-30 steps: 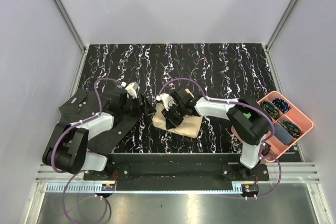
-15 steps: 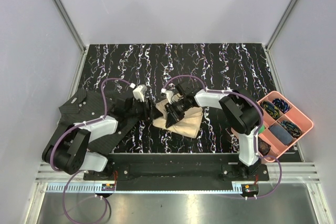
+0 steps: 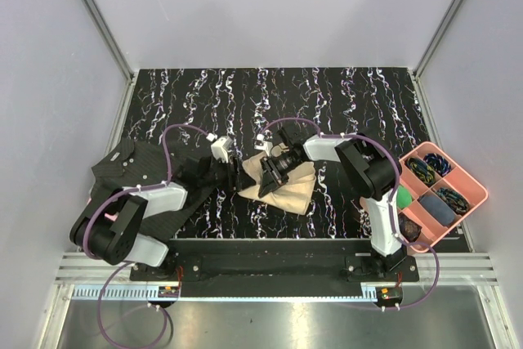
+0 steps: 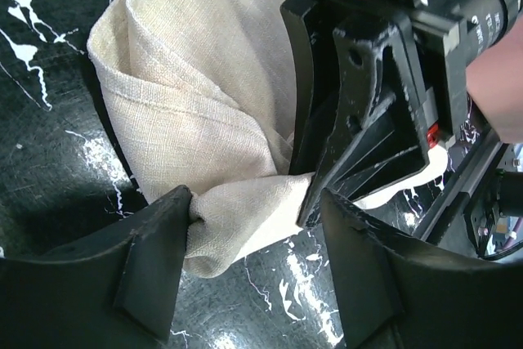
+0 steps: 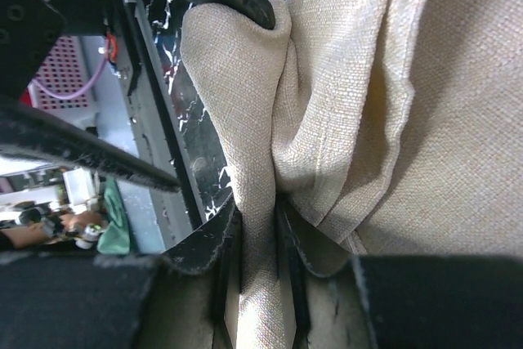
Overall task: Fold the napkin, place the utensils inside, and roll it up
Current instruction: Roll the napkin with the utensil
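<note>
"Arms?"
"Both reach low to the napkin. The right gripper pinches a fold tight. The left gripper gapes wide, one finger touching that bunch."
"Surroundings?"
"The napkin lies on a black veined table, a pink tray to its right, grey walls beyond."

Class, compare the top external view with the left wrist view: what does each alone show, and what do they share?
Only the top view shows the pink tray. Only the left wrist view shows the weave of the napkin and the left gripper open around a bunched fold. Both show the napkin with the right gripper on it.
</note>
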You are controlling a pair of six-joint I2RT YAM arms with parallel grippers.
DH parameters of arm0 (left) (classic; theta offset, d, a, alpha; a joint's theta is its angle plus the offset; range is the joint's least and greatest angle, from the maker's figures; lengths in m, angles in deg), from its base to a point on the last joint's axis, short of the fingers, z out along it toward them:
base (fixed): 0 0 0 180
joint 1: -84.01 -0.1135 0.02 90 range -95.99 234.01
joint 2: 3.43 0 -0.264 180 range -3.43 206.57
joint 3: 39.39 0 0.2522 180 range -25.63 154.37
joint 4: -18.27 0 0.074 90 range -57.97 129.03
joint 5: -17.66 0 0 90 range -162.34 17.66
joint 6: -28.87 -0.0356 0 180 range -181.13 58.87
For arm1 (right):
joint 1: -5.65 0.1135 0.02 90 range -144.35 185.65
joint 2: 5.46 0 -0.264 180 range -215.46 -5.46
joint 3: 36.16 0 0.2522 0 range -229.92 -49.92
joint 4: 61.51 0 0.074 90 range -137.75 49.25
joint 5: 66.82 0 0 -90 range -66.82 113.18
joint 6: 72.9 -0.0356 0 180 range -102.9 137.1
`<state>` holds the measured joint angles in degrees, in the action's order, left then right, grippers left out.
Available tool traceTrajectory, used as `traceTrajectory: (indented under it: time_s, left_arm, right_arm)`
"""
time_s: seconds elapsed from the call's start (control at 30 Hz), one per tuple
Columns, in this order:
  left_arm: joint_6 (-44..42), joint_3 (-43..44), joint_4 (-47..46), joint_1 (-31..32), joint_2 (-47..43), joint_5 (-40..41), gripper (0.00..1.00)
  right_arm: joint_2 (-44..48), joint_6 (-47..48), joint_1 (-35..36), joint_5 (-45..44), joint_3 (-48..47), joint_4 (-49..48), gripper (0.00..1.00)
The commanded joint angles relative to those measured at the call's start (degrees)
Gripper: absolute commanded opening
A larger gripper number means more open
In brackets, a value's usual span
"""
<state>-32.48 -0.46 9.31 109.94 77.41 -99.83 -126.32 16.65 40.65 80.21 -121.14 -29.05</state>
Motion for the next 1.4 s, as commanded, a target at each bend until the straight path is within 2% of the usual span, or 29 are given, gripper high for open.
traceTrajectory:
  time_s: [0.0, 0.07, 0.1, 0.2, 0.23, 0.3, 0.33, 0.47, 0.53, 0.7, 0.87, 0.97, 1.37]
  left_arm:
    - [0.01, -1.35, -3.65, 0.7, 0.46, 0.68, 0.6]
    - [-0.08, -1.44, -4.26, 0.7, 0.9, 0.68, 0.52]
    - [-0.08, -1.44, -4.44, 0.61, 1.07, 0.59, 0.43]
    - [0.01, -1.09, -4.44, 0.61, 2.04, 0.94, 0.27]
    - [0.01, -0.74, -4.0, 0.7, 2.3, 1.55, 0.16]
    - [-0.51, 0.23, -2.42, 0.61, 3.01, 1.73, 0.05]
    - [-0.61, 0.58, -1.81, 0.61, 3.18, 2.34, 0.0]
    - [-1.48, 2.86, 3.8, 0.7, 4.76, 3.58, 0.0]
    - [-2.01, 4.71, 5.57, 0.61, 6.25, 3.06, 0.0]
    - [-2.1, 9.01, 10.85, 0.44, 9.51, 1.56, 0.0]
    - [-2.19, 12.44, 14.8, -1.14, 11.53, -0.81, 0.0]
    - [-2.8, 14.64, 17.18, -1.85, 12.85, -2.48, 0.0]
    - [-3.95, 17.9, 20.96, -3.96, 15.58, -4.51, 0.0]
  right_arm:
    - [-2.98, 0.8, -1.52, -4.3, -0.85, -0.07, 0.27]
    - [-3.07, 0.8, -1.69, -4.13, -1.02, -0.15, 0.27]
    - [-3.15, 0.8, -1.78, -4.04, -0.94, -0.15, 0.27]
    - [-2.55, 0.8, -1.96, -4.04, -1.11, -0.33, 0.27]
    - [-2.19, 0.8, -1.96, -4.04, -0.85, -0.33, 0.29]
    - [-0.62, 0.8, -1.96, -4.47, -0.67, -0.51, 0.32]
    - [0.09, 0.8, -1.96, -4.91, -0.59, -0.59, 0.39]
    - [5.01, 0.8, -2.13, -7.63, -0.24, -0.51, 0.6]
    - [9.4, -0.87, -2.04, -10.18, 0.55, -0.42, 0.64]
    - [23.43, -0.35, -1.61, -24.93, 6.51, -0.59, 0.77]
    - [34.35, -0.43, 1.55, -40.3, 13.64, -0.42, 0.79]
    - [36.74, -1.57, 3.75, -46.11, 17.34, -0.5, 0.79]
    - [33.5, -5.53, 4.63, -47.54, 18.49, 1.07, 0.77]
